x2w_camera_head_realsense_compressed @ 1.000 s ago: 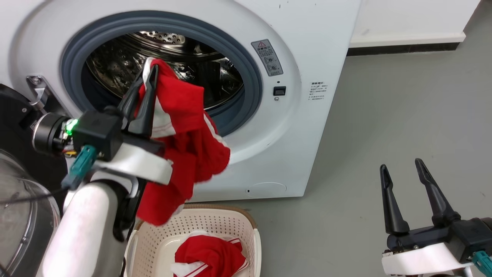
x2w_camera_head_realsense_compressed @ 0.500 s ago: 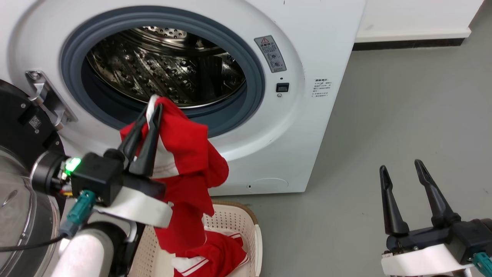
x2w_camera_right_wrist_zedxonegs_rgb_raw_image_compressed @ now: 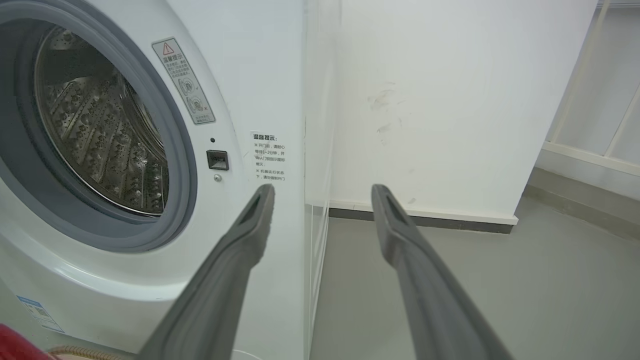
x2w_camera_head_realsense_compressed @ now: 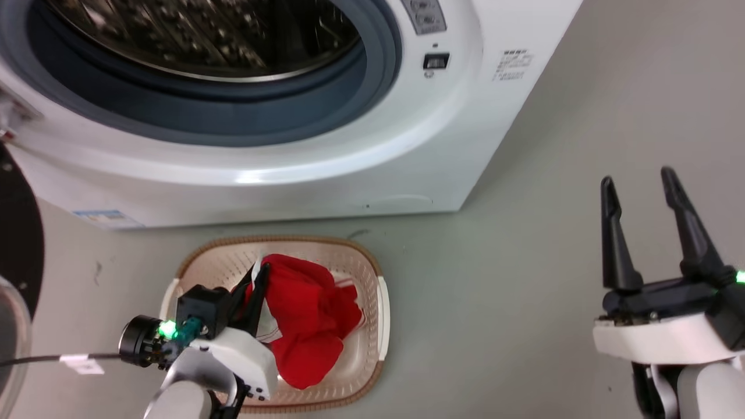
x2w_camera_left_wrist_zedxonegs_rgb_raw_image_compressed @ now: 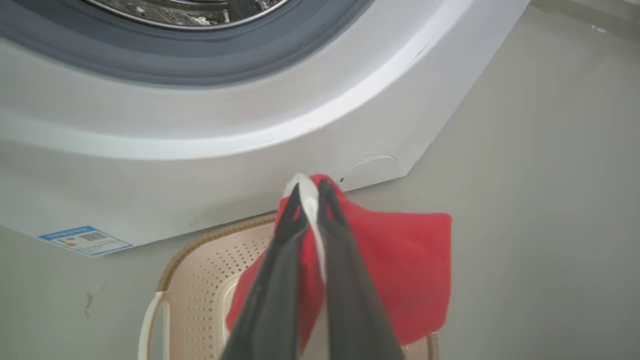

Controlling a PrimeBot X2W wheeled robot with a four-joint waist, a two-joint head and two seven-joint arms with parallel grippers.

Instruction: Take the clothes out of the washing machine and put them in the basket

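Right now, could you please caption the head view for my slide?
Left pincer, shut on the red clothes, holds them over the basket before the washing machine; right pincer open.

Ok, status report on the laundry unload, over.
Left gripper shut on the clothes, low over the basket. Right gripper open, empty, near the washing machine. Nothing blocking the drop.

Left gripper [x2w_camera_head_realsense_compressed: 260,267]: two long tapered black fingers [x2w_camera_left_wrist_zedxonegs_rgb_raw_image_compressed: 267,305], black boxy base [x2w_camera_head_realsense_compressed: 201,305], green light [x2w_camera_head_realsense_compressed: 167,329], teal connector [x2w_camera_head_realsense_compressed: 187,338], thin dark cable [x2w_camera_head_realsense_compressed: 35,361] with white tag [x2w_camera_head_realsense_compressed: 81,364], white wrist shell [x2w_camera_head_realsense_compressed: 247,356], pale grey forearm [x2w_camera_head_realsense_compressed: 174,402]. Right gripper [x2w_camera_head_realsense_compressed: 637,177]: matching black fingers [x2w_camera_head_realsense_compressed: 616,250], white shell [x2w_camera_head_realsense_compressed: 652,343], green light [x2w_camera_head_realsense_compressed: 740,276] at edge.
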